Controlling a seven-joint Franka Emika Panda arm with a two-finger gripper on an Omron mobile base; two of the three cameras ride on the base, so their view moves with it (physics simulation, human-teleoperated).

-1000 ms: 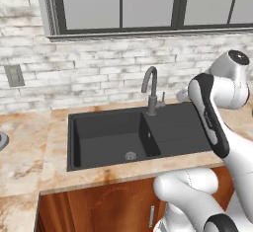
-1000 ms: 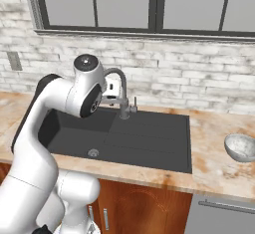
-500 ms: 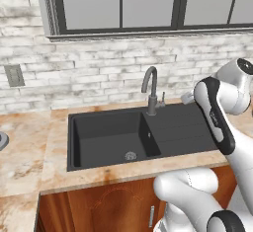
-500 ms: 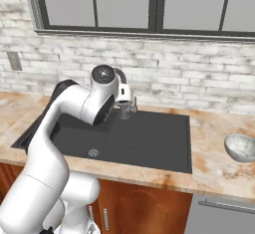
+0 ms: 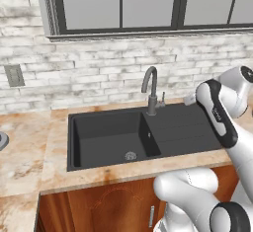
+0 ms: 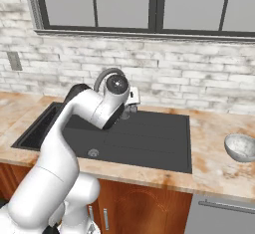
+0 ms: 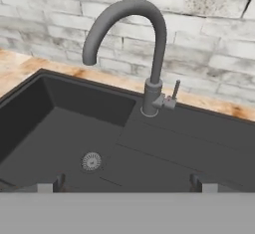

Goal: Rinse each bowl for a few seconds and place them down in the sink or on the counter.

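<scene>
Fingers [image 7: 127, 183] spread wide, holding nothing, aimed at tap [image 7: 144, 54]. Risk: clipping it while swinging toward bowl [image 6: 241, 147] at frame right.

arm [image 6: 74, 128]: glossy white rounded shells, thick and tubular
joints: dark grey bands between the white links
joint cap [image 6: 117, 84]: round dark disc with a pale ring, just behind the claw
forearm strip [image 5: 217, 112]: black band with a small white mark
finger tips [image 7: 57, 183]: small, dark, blocky
base shell [image 5: 190, 196]: bulbous white casing
</scene>
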